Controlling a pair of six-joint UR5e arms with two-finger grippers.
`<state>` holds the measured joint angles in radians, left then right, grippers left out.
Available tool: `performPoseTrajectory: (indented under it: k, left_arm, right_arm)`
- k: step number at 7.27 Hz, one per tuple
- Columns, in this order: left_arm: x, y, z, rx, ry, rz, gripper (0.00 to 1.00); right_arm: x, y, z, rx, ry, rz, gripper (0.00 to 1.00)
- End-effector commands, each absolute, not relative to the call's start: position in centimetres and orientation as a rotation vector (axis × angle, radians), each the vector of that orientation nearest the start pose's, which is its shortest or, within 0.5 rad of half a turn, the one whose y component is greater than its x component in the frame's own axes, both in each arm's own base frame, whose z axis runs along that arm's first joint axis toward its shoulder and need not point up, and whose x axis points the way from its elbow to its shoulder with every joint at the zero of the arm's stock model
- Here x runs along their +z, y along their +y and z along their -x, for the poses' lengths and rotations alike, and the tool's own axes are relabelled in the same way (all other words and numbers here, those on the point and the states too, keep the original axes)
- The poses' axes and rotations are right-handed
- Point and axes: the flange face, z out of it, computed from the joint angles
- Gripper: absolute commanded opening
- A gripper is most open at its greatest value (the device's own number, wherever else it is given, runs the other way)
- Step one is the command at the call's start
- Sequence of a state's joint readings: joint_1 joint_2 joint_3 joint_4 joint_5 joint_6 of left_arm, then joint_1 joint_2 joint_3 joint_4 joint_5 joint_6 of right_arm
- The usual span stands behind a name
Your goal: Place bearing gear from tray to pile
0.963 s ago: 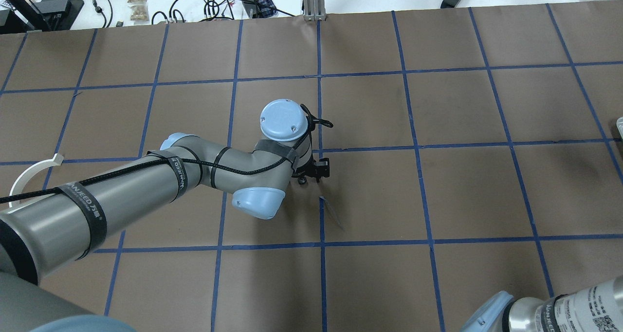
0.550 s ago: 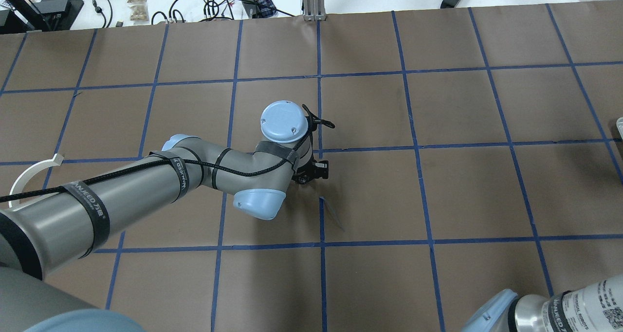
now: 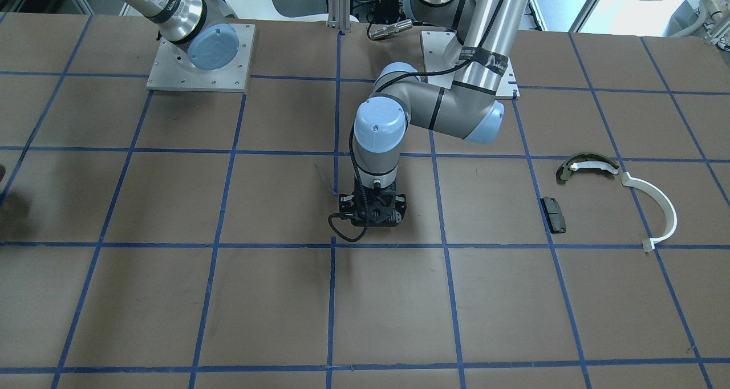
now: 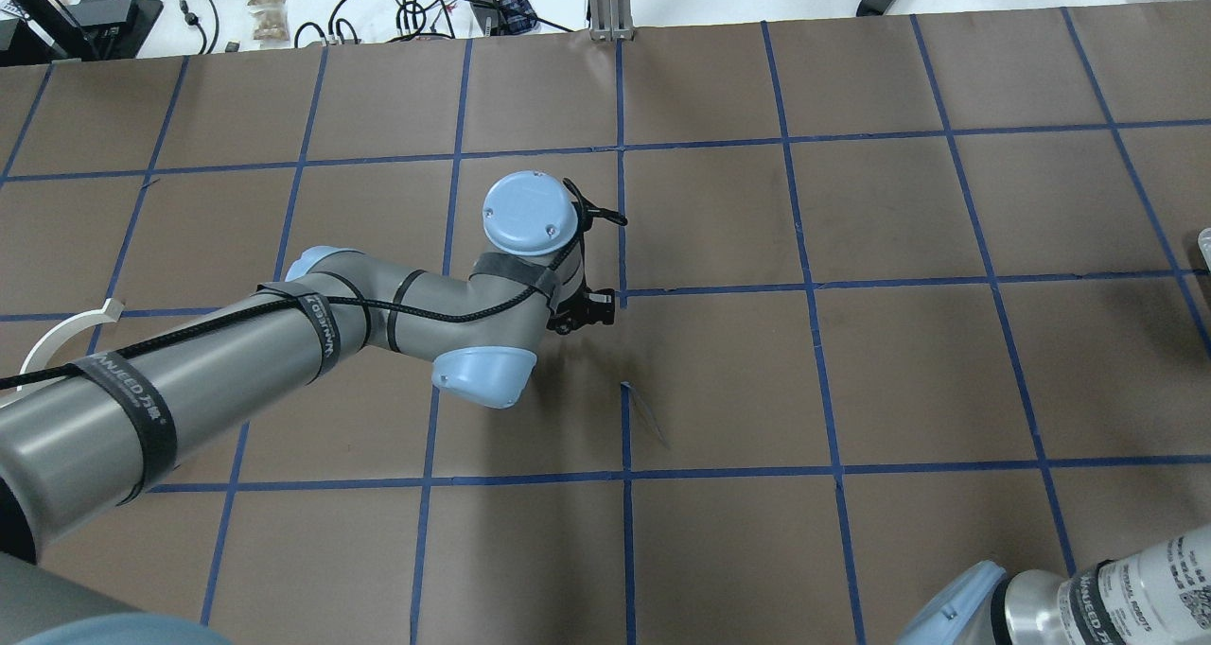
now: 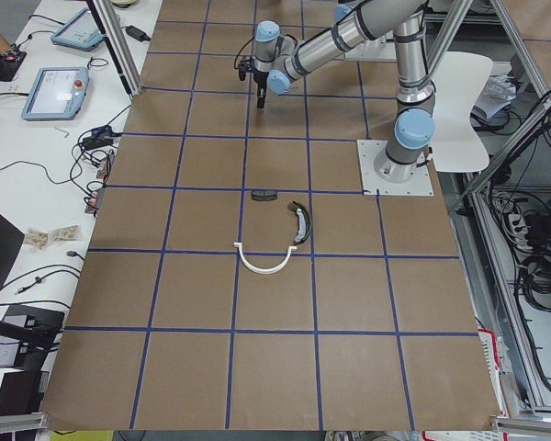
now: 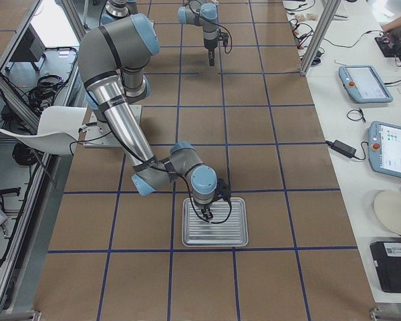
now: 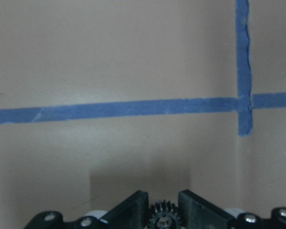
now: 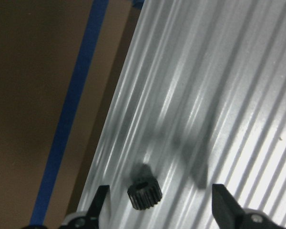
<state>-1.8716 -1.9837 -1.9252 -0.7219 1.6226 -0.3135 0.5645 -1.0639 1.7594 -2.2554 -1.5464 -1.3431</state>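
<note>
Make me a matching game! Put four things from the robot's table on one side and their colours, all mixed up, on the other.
Things:
1. half-ring
2. curved shoe
3. flat pad
4. tray

Colours:
a. silver
b. black
c. white
d. olive-green

Pairs: 1-c, 2-d, 3-b, 4-a

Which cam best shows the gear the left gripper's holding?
Left wrist-mounted: the small black gear sits clamped in the left gripper, teeth visible. Front-facing and overhead views show only the left arm hiding it; side views are too far.
</note>
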Motion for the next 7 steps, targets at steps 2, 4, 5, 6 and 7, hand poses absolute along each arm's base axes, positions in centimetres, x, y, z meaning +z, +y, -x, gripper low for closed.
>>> performPoseTrajectory:
  k: [2, 4, 5, 6, 7]
  left_arm:
    - [25.0, -55.0, 17.4, 0.048, 3.077, 0.079, 0.01]
    - [26.9, -56.5, 9.0, 0.043, 3.034, -0.059, 0.01]
    - [26.8, -56.5, 5.0, 0.071, 3.018, -0.086, 0.01]
    - [27.2, -56.4, 1.5, 0.075, 3.004, -0.158, 0.01]
    - [26.4, -55.9, -3.2, 0.109, 3.008, -0.176, 0.01]
  right_arm:
    - [18.1, -43.6, 43.8, -0.001, 3.073, 0.511, 0.63]
    - [18.2, -43.6, 43.7, 0.000, 3.072, 0.506, 0.45]
    - [17.9, -43.6, 43.7, 0.000, 3.068, 0.508, 0.32]
    - [18.1, -43.6, 43.7, -0.001, 3.069, 0.510, 0.12]
    - [18.4, -43.7, 43.8, -0.001, 3.074, 0.509, 0.00]
